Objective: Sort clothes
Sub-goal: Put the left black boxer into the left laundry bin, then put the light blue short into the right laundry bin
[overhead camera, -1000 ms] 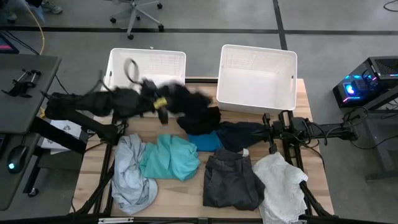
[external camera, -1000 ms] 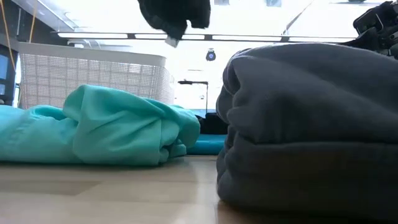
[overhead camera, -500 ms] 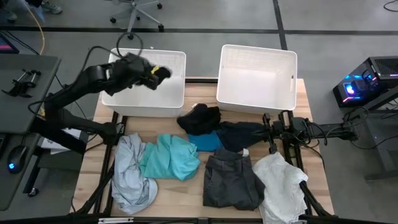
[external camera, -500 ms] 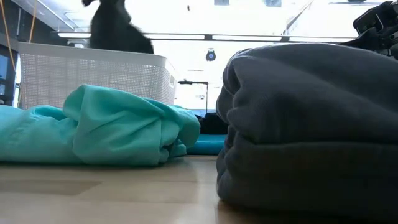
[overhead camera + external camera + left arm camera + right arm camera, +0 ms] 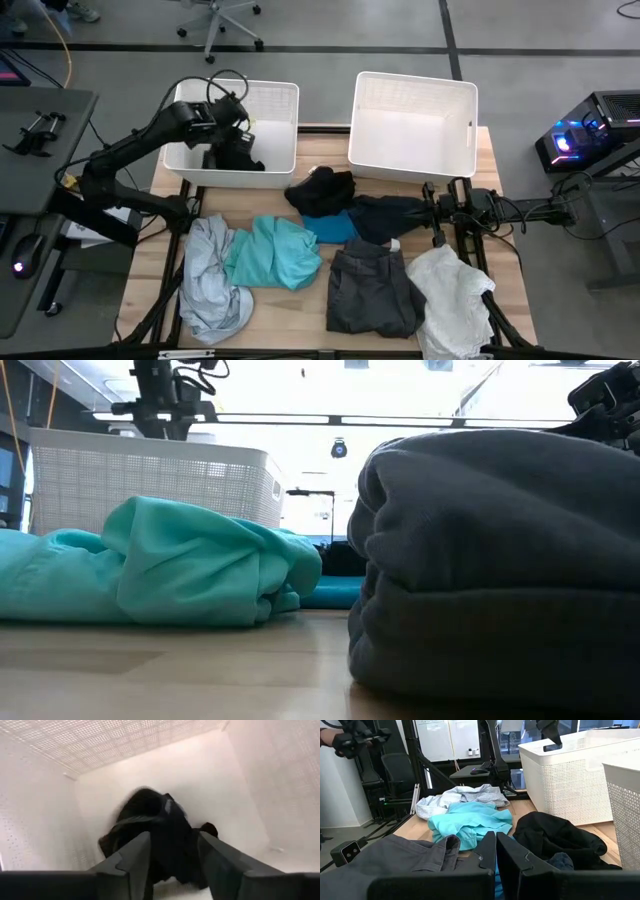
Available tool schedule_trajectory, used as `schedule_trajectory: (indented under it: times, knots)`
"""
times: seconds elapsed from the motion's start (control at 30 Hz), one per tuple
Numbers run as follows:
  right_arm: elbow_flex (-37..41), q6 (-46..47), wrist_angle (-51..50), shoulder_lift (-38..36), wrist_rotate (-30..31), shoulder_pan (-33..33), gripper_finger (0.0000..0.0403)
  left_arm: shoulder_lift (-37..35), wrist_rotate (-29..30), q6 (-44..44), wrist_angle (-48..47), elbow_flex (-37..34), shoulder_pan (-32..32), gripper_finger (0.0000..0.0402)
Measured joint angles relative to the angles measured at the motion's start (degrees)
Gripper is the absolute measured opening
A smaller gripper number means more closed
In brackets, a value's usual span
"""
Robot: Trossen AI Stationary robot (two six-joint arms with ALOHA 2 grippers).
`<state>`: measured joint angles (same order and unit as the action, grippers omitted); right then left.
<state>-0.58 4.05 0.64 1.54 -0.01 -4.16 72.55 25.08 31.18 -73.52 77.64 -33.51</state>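
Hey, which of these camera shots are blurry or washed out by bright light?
Low view: windows behind are blown out white, dark grey garment soft up close. Left wrist view: black garment in the left basket slightly smeared, gripper fingers blurred. High view: evenly lit, sharp.

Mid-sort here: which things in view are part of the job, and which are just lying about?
Job:
black garment in left basket, under the open left gripper
black top
navy top
blue top
teal shirt
pale shirt
grey garment
white garment
right basket

Lying about:
office chair
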Motion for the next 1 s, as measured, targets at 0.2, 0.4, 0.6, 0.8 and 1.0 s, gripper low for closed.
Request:
schedule_trajectory:
  times: [0.2,0.4,0.6,0.8,1.0]
  knots:
    - [0.0,0.0,0.0,0.0,0.0,0.0,0.0000,-0.2,-9.7,-1.9,-0.2,6.2,-0.5,0.0194]
    - [0.0,0.0,0.0,0.0,0.0,0.0,0.0000,-0.2,-12.8,-12.1,0.6,13.2,9.0,0.0166]
    - [0.0,0.0,0.0,0.0,0.0,0.0,0.0000,0.2,-10.5,-19.3,0.2,15.1,25.7,0.0126]
    - [0.0,0.0,0.0,0.0,0.0,0.0,0.0000,5.2,-3.7,-19.4,-0.3,15.2,43.5,0.0087]
    - [0.0,0.0,0.0,0.0,0.0,0.0,0.0000,13.4,-14.3,-13.3,0.1,15.2,51.7,0.0068]
